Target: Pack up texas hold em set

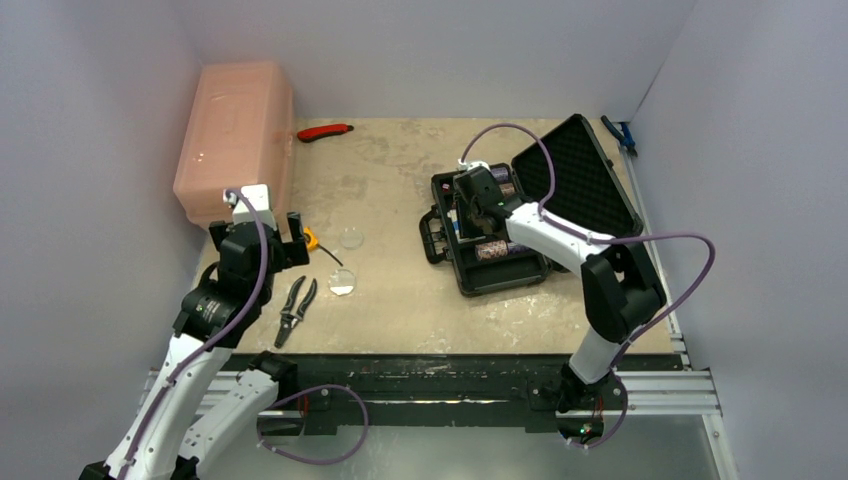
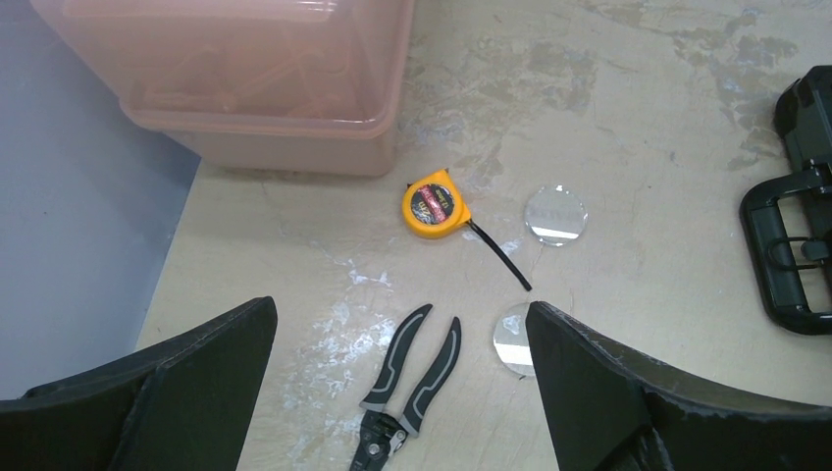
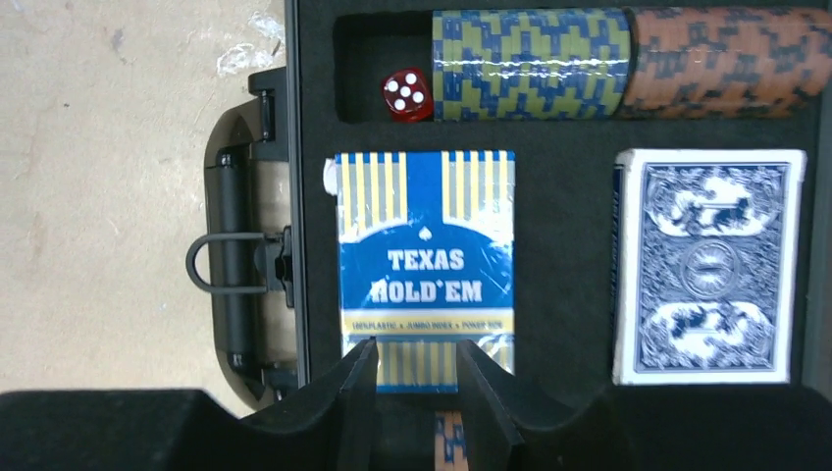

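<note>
Two discs, seen from above, lie loose on the table (image 1: pixel 420 320), far disc (image 1: pixel 351 237) and near disc (image 1: pixel 342 283), well apart from the open case (image 1: pixel 500 282) under the right claw (image 1: pixel 478 195). Left wrist: the left claw (image 2: pixel 400 306) gapes wide, empty, over the pliers (image 2: pixel 407 383). Right wrist: jaws narrowly parted, gripping nothing, above the boxed deck (image 3: pixel 425 265) lying in its foam slot. Best lift straight up, so the fingers don't drag it out.

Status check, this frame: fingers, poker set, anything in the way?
Left fingers wide open, empty. Right fingers slightly apart over boxed deck seated in case. Two discs on table, unpacked; pliers beside the nearer one.
</note>
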You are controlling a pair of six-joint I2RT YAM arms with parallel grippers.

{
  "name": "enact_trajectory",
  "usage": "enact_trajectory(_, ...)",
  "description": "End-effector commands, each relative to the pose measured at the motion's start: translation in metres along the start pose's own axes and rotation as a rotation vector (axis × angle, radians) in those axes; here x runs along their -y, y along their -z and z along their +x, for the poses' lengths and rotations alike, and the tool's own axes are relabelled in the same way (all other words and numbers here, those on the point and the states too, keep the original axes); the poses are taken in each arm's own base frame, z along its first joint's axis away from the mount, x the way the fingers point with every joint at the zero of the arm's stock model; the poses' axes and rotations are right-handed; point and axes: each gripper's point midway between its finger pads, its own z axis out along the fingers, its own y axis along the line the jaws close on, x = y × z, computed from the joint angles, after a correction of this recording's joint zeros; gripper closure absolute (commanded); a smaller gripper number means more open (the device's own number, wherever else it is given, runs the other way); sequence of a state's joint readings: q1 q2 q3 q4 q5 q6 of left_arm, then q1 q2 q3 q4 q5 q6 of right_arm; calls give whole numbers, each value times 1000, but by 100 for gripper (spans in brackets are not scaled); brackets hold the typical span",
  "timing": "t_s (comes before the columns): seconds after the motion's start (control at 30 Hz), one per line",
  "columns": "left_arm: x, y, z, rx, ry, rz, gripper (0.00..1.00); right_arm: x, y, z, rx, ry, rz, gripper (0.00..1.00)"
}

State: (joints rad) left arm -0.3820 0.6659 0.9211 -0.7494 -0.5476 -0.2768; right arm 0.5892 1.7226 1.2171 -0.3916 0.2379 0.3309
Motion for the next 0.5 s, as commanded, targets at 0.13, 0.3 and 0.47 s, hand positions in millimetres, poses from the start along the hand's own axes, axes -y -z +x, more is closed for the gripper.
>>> enact_trajectory(0.13, 17, -5, 4, -57, 27, 51, 0, 13, 59, -20, 132, -13, -20, 43)
enact_trajectory(0.3, 31, -13, 19, -149, 59, 75, 0, 20, 78, -21, 213, -35, -32, 27)
enact_trajectory(0.47, 39, -19, 50, -276, 102, 61, 0, 24, 88, -20, 267, -48, -41, 18)
